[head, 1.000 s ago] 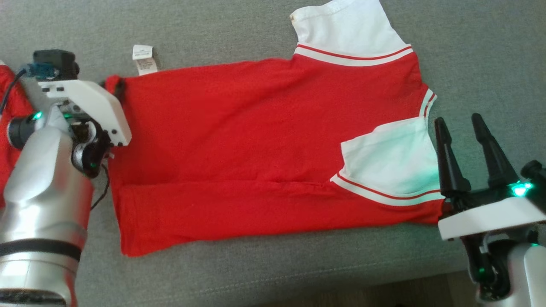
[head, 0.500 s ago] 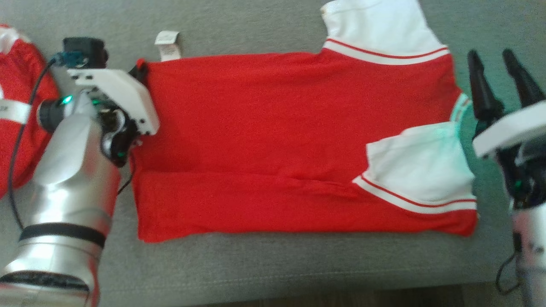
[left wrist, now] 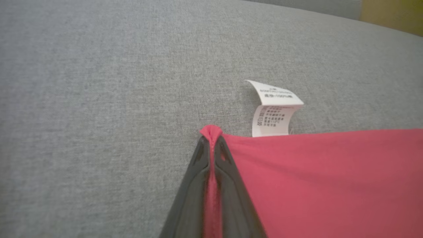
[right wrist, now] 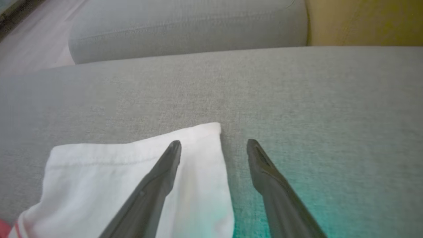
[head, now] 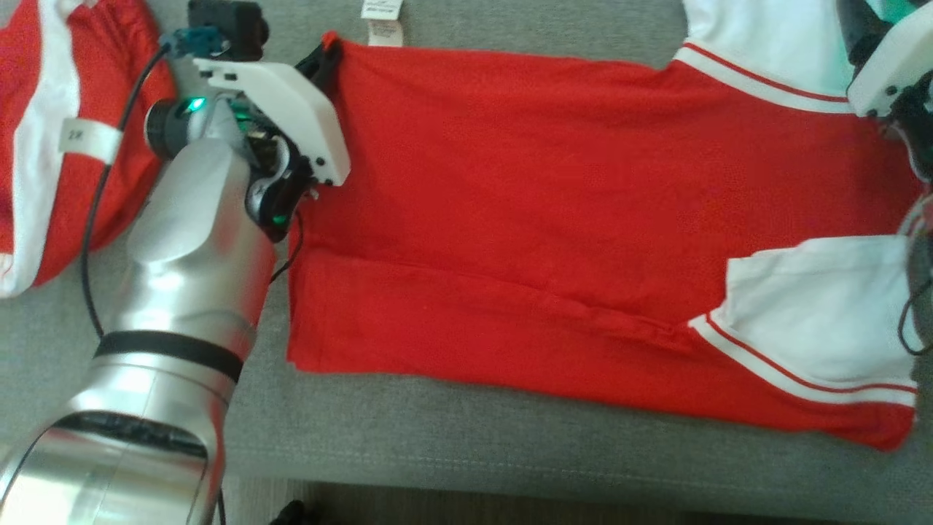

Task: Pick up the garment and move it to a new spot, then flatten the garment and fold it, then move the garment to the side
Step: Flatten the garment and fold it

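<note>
At 9 o'clock in the head view we see a second garment [head: 36,146], also red, lying apart on the sofa [head: 510,452]. Next, at 11 o'clock, our left gripper [left wrist: 211,140] is clamped on the far hem corner of the shirt [head: 525,204], just beside the label [left wrist: 272,110]. Red cloth is pinched between its fingers. The shirt lies flat across the middle of the sofa, with its near long edge and near sleeve [head: 809,313] already folded in. At 1 o'clock our right gripper [right wrist: 213,147] hangs over the far sleeve [right wrist: 99,172] with its jaws wide apart, one finger above white cloth and one above bare sofa, holding nothing. We judge the moving and flattening done and the folding partly done. The far side, the crosswise folds and the move aside are left.
</note>
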